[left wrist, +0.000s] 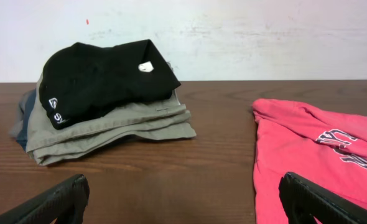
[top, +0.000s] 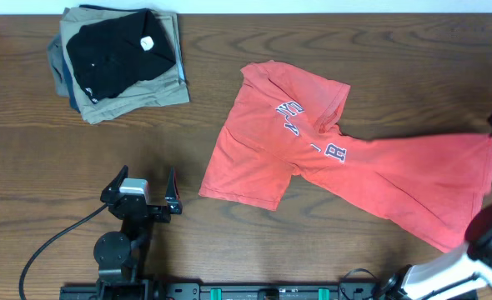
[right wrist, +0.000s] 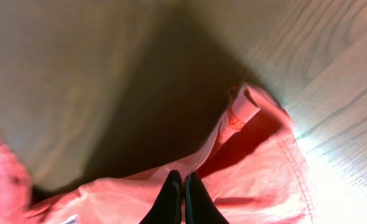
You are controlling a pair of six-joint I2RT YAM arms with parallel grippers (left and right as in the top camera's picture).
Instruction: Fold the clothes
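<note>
Loosely rumpled, the soft red-orange T-shirt point(top: 354, 167) sprawls across woodgrain table point(top: 229, 242).

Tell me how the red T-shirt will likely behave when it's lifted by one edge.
Probably floppy: the T-shirt is creased and stretched out long toward the right gripper pinching its edge, so the rest would likely sag. It looks thin, so probably light. Dragged over the table, it may bunch rather than slide flat.
</note>
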